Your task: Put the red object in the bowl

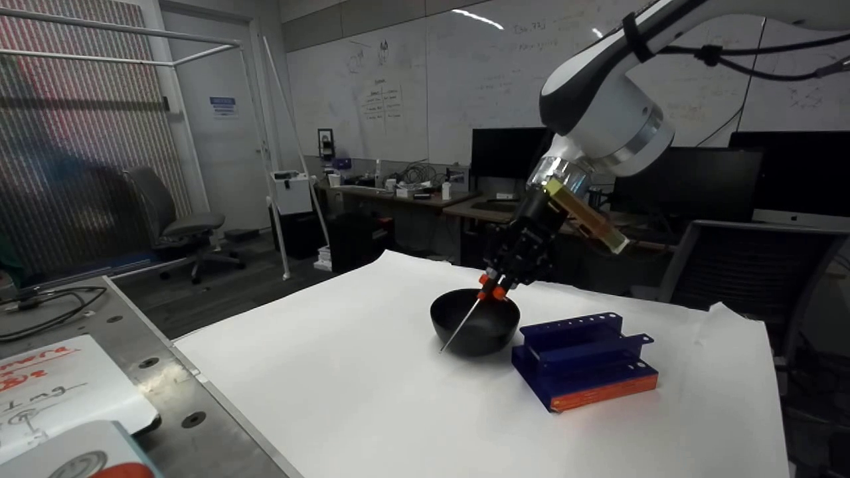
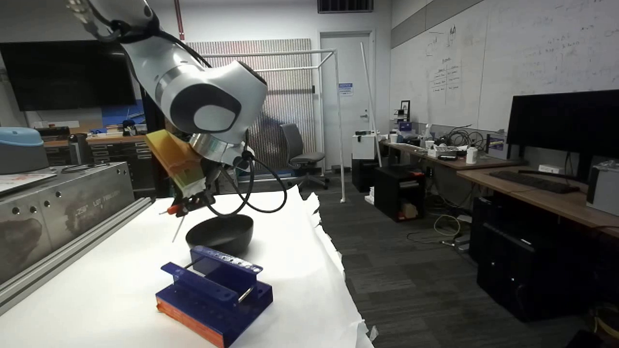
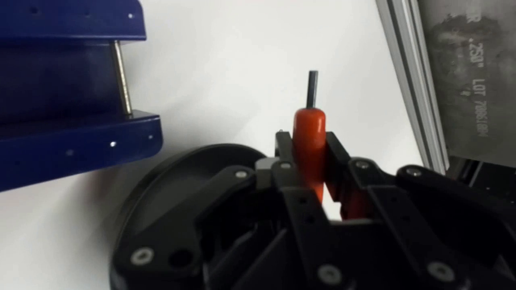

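My gripper [image 1: 491, 287] is shut on the red object, a red-orange handle [image 3: 309, 125] with a short metal tip at one end. A long thin metal shaft slants down from it in both exterior views. The black bowl [image 1: 481, 340] stands upright on the white-covered table. In an exterior view the gripper [image 2: 180, 210] and red object [image 2: 173, 209] are up and left of the bowl [image 2: 242, 239], with the shaft hanging beside its rim. In the wrist view the handle is right of the bowl [image 3: 181, 181], whose lower part the gripper hides.
A blue rack [image 1: 591, 375] with an orange front edge stands close to the bowl; it also shows in an exterior view [image 2: 208, 295] and the wrist view [image 3: 60, 149]. A metal beam [image 2: 72, 208] runs along one table side. White paper [image 1: 345, 392] covers the table.
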`<state>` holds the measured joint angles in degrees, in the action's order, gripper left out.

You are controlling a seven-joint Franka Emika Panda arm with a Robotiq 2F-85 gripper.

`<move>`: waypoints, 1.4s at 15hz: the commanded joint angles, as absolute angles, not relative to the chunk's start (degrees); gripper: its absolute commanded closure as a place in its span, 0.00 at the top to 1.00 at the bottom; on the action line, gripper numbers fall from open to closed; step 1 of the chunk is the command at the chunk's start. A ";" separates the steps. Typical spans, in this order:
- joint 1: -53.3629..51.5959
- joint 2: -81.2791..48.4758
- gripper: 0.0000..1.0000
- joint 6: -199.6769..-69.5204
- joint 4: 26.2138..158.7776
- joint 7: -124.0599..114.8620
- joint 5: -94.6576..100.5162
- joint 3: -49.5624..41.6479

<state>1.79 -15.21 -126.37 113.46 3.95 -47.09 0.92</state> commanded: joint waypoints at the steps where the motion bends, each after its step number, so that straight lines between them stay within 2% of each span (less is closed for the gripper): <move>1: 2.48 -11.36 0.05 -119.78 111.65 3.70 -47.24 1.12; 12: 3.54 -12.28 0.05 -124.51 110.40 4.81 -39.44 -1.94; 21: 4.51 -22.82 0.05 -132.94 108.34 9.32 -41.34 0.45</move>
